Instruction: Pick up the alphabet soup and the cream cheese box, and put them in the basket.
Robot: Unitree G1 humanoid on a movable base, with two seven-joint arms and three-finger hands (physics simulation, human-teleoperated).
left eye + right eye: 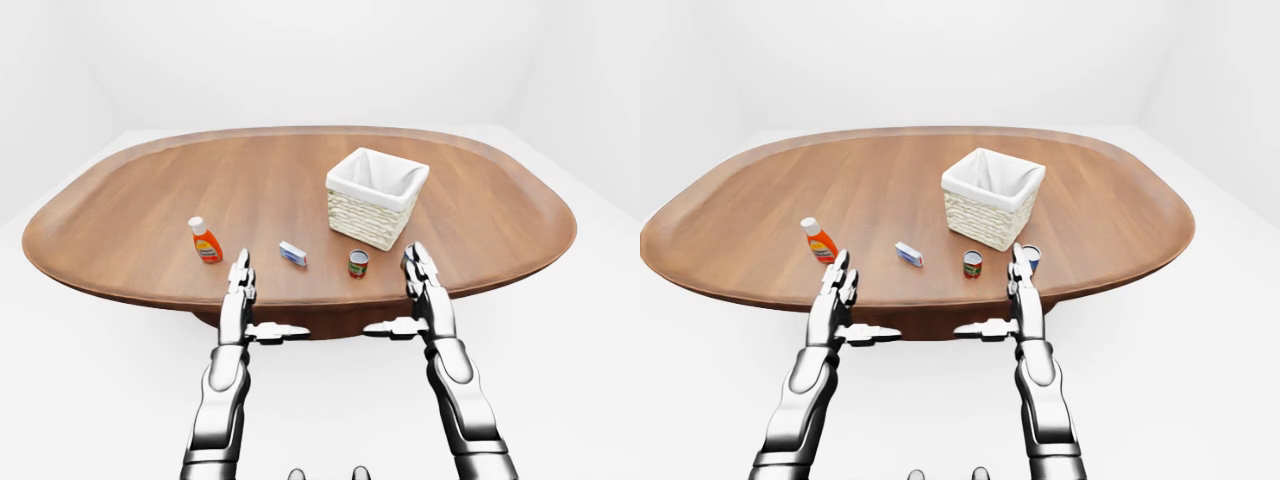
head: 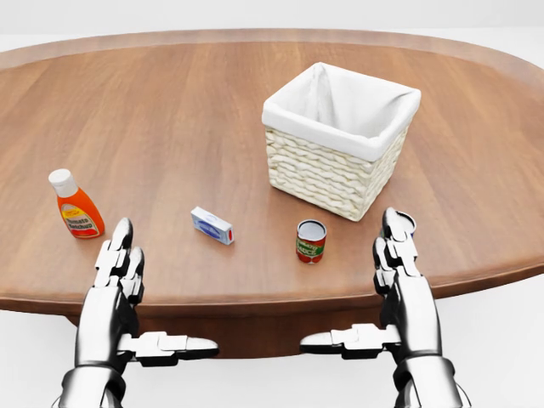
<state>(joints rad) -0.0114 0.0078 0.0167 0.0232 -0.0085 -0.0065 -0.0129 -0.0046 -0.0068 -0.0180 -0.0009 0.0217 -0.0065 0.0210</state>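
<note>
- The soup is mostly hidden behind the right hand [image 2: 399,280]; only its blue side and pale top show, at the worktop's near edge.
- The left hand [image 2: 115,293] and the right hand both hover at the near edge of the worktop [image 2: 170,110], fingers straight and apart, thumbs pointing inward, holding nothing.
- The tomato sauce stands upright near that edge, between the hands and closer to the right one.
- The cheese box [image 2: 212,225] lies flat, left of the tomato sauce and apart from it.
- The basket [image 2: 340,140] stands beyond the tomato sauce, towards the far edge, with its lined opening unobstructed.
- A bottle [image 2: 76,204] stands near the near edge, just beyond the left hand.
- Bare wood spreads towards the far and left edges.
</note>
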